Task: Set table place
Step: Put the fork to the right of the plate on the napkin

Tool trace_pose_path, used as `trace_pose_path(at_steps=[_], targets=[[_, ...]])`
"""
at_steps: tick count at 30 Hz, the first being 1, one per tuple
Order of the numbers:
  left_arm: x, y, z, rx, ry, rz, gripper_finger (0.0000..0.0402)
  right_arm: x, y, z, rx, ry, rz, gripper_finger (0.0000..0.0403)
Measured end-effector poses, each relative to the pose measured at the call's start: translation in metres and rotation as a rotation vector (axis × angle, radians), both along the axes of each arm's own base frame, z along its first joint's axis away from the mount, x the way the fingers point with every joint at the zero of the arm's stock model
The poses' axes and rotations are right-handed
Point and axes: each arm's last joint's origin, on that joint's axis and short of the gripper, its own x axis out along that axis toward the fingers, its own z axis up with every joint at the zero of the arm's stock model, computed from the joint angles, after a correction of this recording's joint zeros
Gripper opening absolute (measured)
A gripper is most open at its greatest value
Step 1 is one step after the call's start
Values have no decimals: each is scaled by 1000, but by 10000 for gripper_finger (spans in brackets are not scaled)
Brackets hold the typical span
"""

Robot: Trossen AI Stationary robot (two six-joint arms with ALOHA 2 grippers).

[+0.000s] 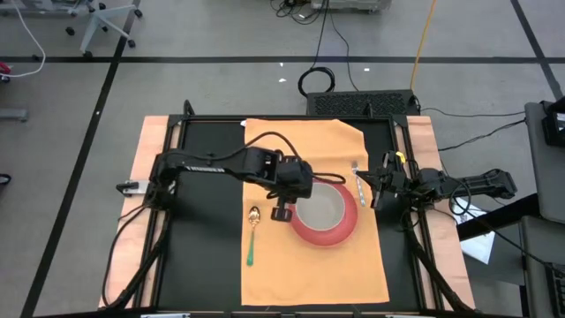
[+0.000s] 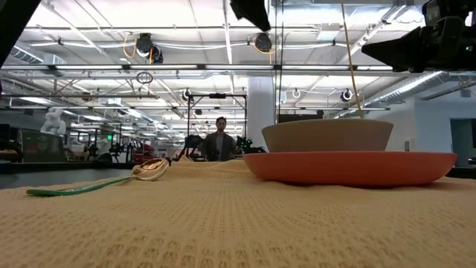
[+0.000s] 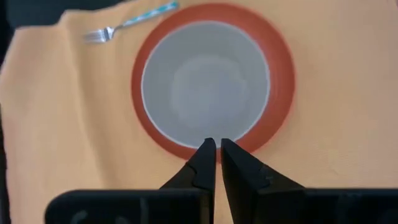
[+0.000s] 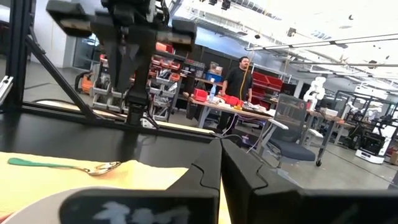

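Orange-tan cloth mat (image 1: 309,256) is lying spread on the black desk (image 1: 207,256) with its long axis running front to back, and the left pincer (image 1: 282,213), fingers together, is hovering just beside the red plate (image 1: 325,231), nearer than the right pincer (image 1: 374,196), also shut.

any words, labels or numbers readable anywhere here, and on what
None can be read.
Left arm: faint pale markings, too small to read.
Mat, plate, bowl, spoon, fork: no print visible.
Room behind the table: any signs are too small or blurred.
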Motion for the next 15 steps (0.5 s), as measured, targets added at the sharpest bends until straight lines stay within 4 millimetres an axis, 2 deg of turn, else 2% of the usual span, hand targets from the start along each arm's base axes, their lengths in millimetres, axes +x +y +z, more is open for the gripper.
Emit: trace_pose_path(at_steps=[9, 15], targets=[[-32, -4, 43, -34, -109, 17, 31, 0, 0, 0, -1, 5, 0, 0], [-64, 0, 79, -49, -204, 42, 31, 0, 0, 0, 0, 1, 0, 0]])
